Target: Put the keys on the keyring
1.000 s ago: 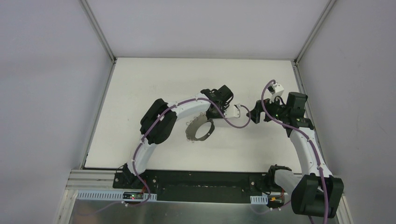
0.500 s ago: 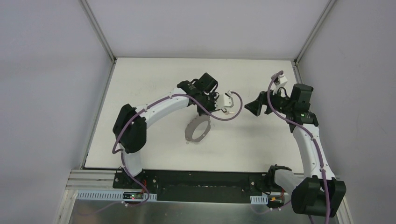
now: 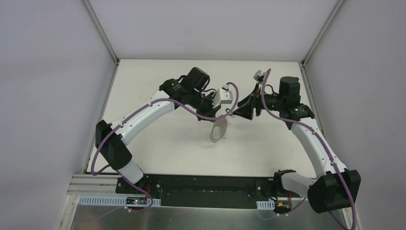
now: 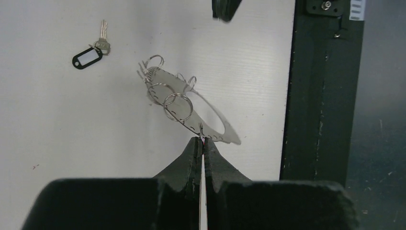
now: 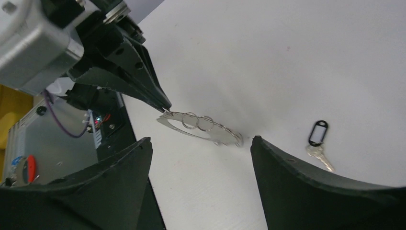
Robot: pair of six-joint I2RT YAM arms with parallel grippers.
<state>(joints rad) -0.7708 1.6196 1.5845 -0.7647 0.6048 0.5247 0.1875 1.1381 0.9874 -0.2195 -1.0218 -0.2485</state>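
My left gripper [image 4: 202,141] is shut on the rim of the keyring [image 4: 227,134], a thin grey oval loop with small silvery rings strung on it. The loop hangs tilted above the white table. In the top view the keyring [image 3: 212,136] dangles below the left gripper [image 3: 216,120]. My right gripper [image 5: 201,140] stands open, nothing between its fingers, facing the keyring [image 5: 225,136] from close by; in the top view the right gripper [image 3: 242,109] sits just right of the left one. The key [image 5: 318,143], with a black oval tag, lies on the table; the left wrist view shows the key [image 4: 88,55] beyond the loop.
The black base rail [image 4: 316,96] runs along the table's near edge. Grey walls enclose the white table [image 3: 158,86] on three sides. A purple cable [image 3: 230,103] loops off the left wrist between the two grippers.
The left arm has swung back and left, lifting the keyring off the table so it hangs tilted. The right gripper has moved left toward it, and its jaws have narrowed somewhat.
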